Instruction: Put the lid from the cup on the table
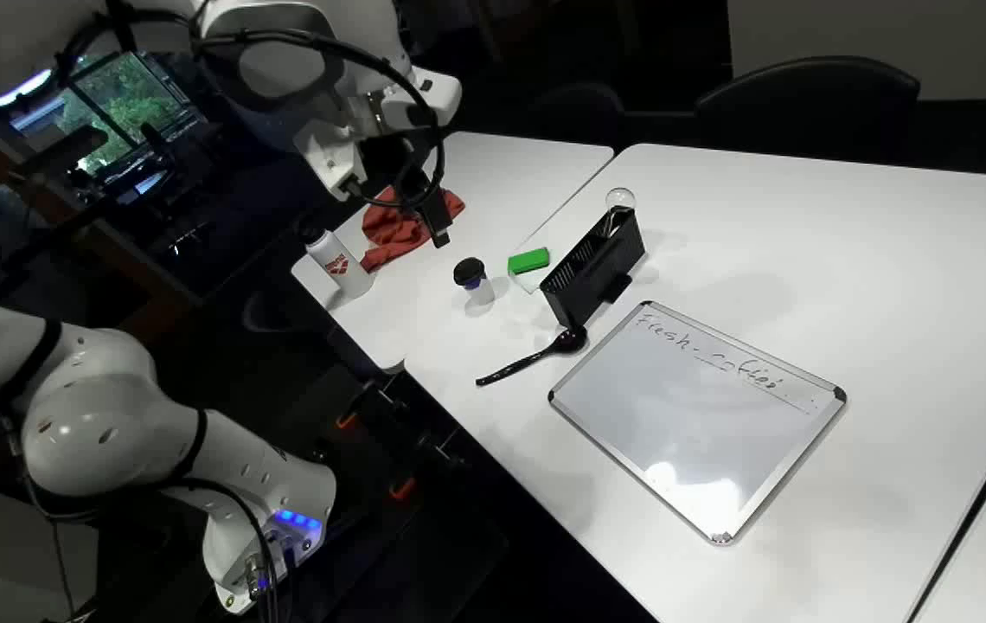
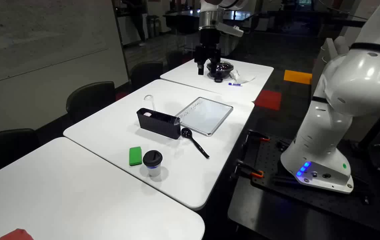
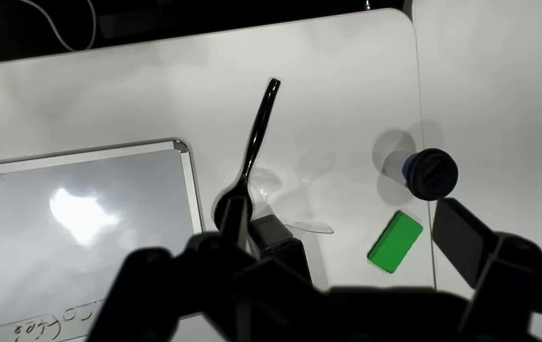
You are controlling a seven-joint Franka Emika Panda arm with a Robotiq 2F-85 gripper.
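Note:
The lid (image 1: 469,272) is a round black cap. It sits on top of the small whitish cup (image 1: 481,292), which has a blue band under the lid. Both stand upright on the white table (image 1: 891,260). The lid (image 2: 152,158) and cup (image 2: 154,171) also show in an exterior view. In the wrist view the lid (image 3: 431,175) is above the right fingertip, with the cup (image 3: 396,166) partly behind it. My gripper (image 3: 342,216) is open and empty, high above the table. It also shows in both exterior views (image 1: 434,227) (image 2: 207,71).
A black rectangular holder (image 2: 158,124) with clear utensils, a green eraser (image 2: 135,155), a black spoon (image 2: 195,141) and a framed whiteboard (image 2: 206,115) lie near the cup. A white bottle (image 1: 342,266) and red cloth (image 1: 398,227) are beyond. A black bowl (image 2: 222,68) stands further off.

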